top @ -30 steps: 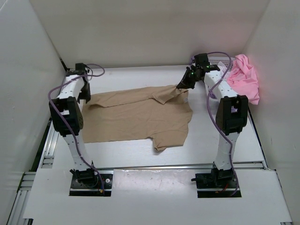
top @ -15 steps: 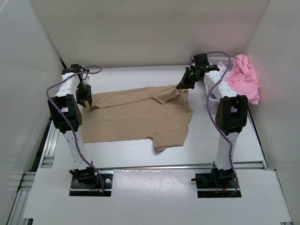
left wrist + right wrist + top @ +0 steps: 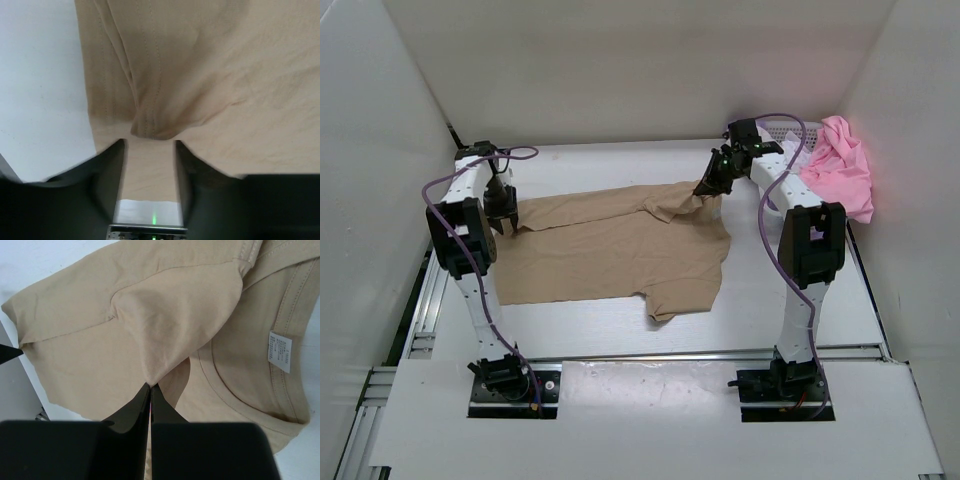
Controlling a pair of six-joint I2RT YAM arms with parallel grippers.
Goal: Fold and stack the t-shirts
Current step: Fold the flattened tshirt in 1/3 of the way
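Tan-beige t-shirt (image 3: 610, 250): lies spread on the table (image 3: 620, 325) between the two arms. It is largely flat and wrinkled along the far edge. One sleeve (image 3: 665, 305) projects toward the near edge of the table.
Left gripper (image 3: 149, 144): positioned at the left edge of the tan-beige t-shirt, pointing down at it. Jaws are spread apart. In the left wrist view, a folded, stitched hem (image 3: 150, 125) bulges up just ahead of the fingertips, in line with the gap between them. Cloth also lies beneath that gap. Whether the fingers (image 3: 112, 170) touch the cloth cannot be told.
Right gripper (image 3: 150, 386): positioned at the far right corner of the tan-beige t-shirt. Fingers are pressed together, pinching a peak of tan cloth. The fabric rises to the pinch point in a tent shape, with creases running out from it.
Collar (image 3: 225, 392): curved neckline with stitched seams, just to the right of the pinch point in the right wrist view.
Neck label (image 3: 280, 351): white printed tag inside the collar. The text is too small to read.
Pink t-shirt (image 3: 842, 165): bunched in a heap at the far right of the table, draped over the white mesh basket (image 3: 790, 130). It is well apart from the tan-beige t-shirt.
White mesh basket: sits in the far right corner behind the right arm. Only part of its rim and wall shows.
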